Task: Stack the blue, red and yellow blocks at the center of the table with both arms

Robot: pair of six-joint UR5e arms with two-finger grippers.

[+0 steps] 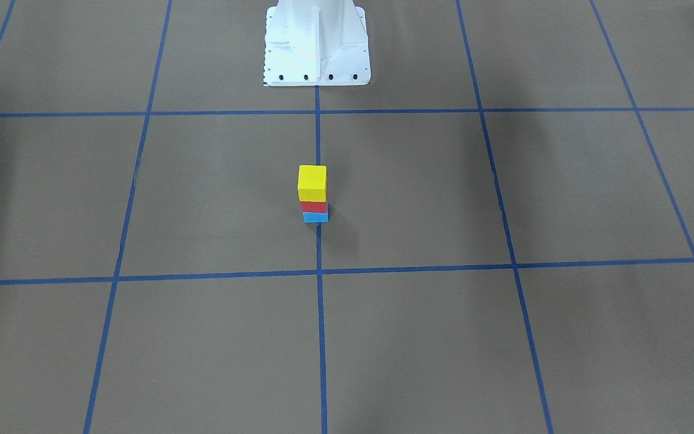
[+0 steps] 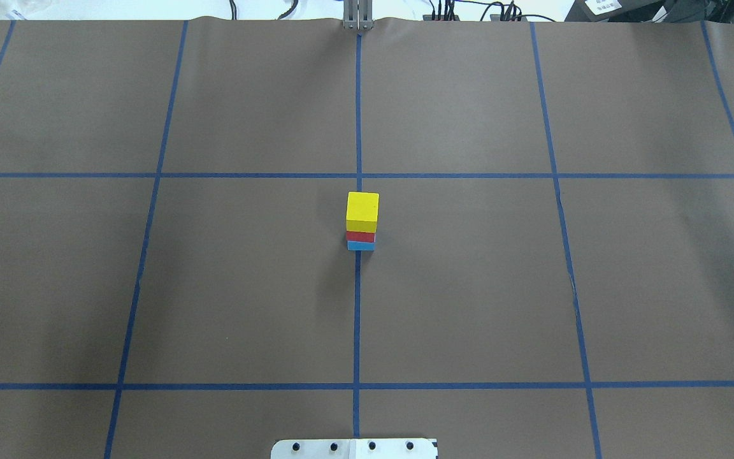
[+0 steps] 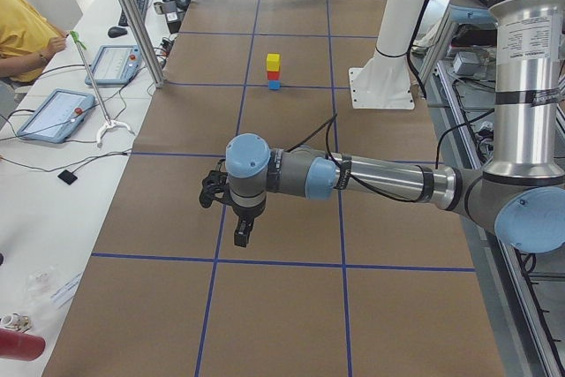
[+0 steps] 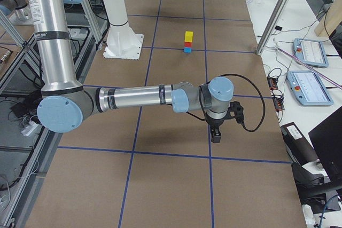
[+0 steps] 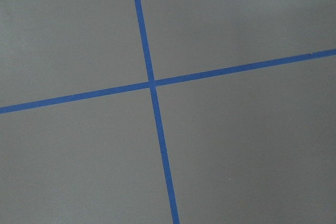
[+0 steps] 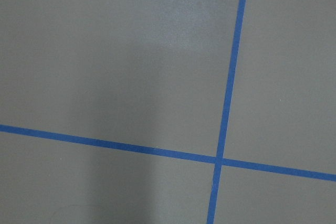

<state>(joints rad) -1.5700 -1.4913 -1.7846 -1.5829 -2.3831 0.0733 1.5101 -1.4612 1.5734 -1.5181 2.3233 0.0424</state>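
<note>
No writing can be read anywhere. A white label (image 2: 604,6) beyond the far edge of the table (image 2: 469,287), towards its right corner, carries dark print too small to make out. Two tablets (image 3: 55,112) on the desk (image 3: 35,192) show screens too blurred to read.

I see three matte cubes stacked upright at the centre of the table (image 1: 202,199), on the middle blue tape line: blue block (image 1: 315,217) at the bottom, red block (image 1: 314,207) on it, yellow block (image 1: 312,182) on top, edges nearly flush. The left arm (image 3: 380,178) and right arm (image 4: 139,99) stretch out above opposite table ends, well apart from the stack
</note>
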